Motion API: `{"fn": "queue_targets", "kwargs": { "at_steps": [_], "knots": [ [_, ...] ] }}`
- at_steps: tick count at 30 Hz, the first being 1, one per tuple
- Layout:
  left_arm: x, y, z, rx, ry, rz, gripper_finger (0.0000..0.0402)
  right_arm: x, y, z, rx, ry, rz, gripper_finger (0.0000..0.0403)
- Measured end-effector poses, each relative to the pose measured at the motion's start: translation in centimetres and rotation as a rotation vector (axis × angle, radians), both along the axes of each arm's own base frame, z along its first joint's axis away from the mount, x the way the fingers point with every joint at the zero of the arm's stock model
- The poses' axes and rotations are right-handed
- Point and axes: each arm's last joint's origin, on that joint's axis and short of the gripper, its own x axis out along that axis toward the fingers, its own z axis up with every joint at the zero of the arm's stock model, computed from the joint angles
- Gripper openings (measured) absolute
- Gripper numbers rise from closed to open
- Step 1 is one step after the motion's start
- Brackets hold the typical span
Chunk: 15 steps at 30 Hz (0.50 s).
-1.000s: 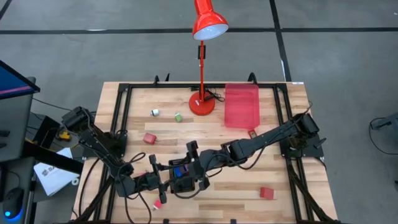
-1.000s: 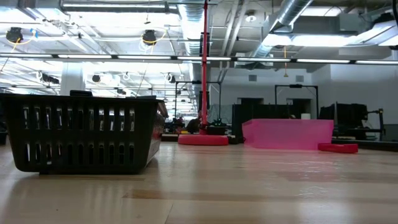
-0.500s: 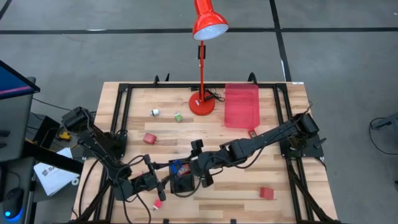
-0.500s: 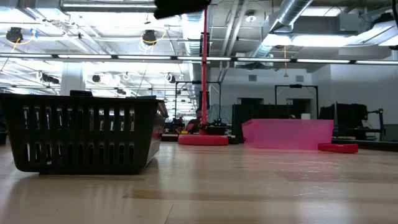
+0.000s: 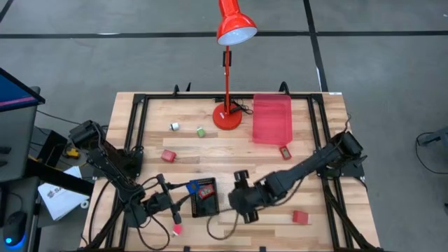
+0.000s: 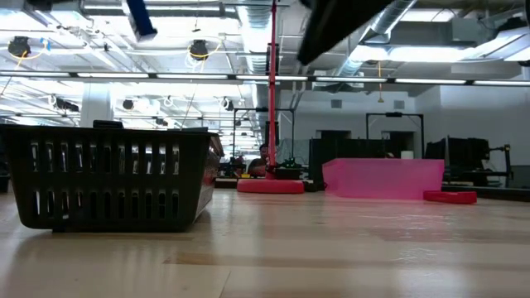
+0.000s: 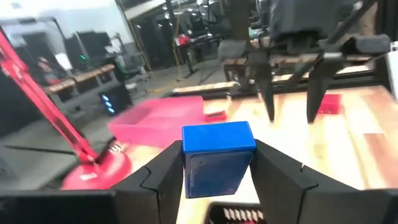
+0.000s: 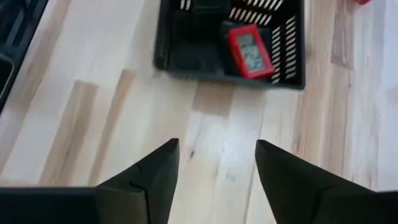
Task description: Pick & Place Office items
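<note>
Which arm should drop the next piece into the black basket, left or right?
The left. Its gripper is shut on a blue block right beside the black basket. The right gripper is open and empty, over bare table beside the basket, so it would probably have to fetch something first.

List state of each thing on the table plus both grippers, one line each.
Left gripper: shut on the blue block, raised beside the black basket.
Right gripper: open, empty, off the basket.
Black basket: upright, holds a red item.
Red tray: on the table, looks empty.
Desk lamp: upright.
Red block: loose on the table.
</note>
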Motion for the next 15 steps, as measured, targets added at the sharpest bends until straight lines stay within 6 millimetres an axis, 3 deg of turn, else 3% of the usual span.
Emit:
{"fn": "queue_targets", "kwargs": {
  "at_steps": [6,15],
  "knots": [
    [-0.2,0.8,-2.1,-0.105,0.046,-0.112,0.0160,-3.4,4.0,0.9,-0.032,-0.054,-0.015,0.0166],
    [2.6,3.8,-3.4,-0.254,0.193,-0.147,0.0160,-8.2,9.8,2.0,-0.021,-0.248,-0.010,0.0123]
  ]
}}
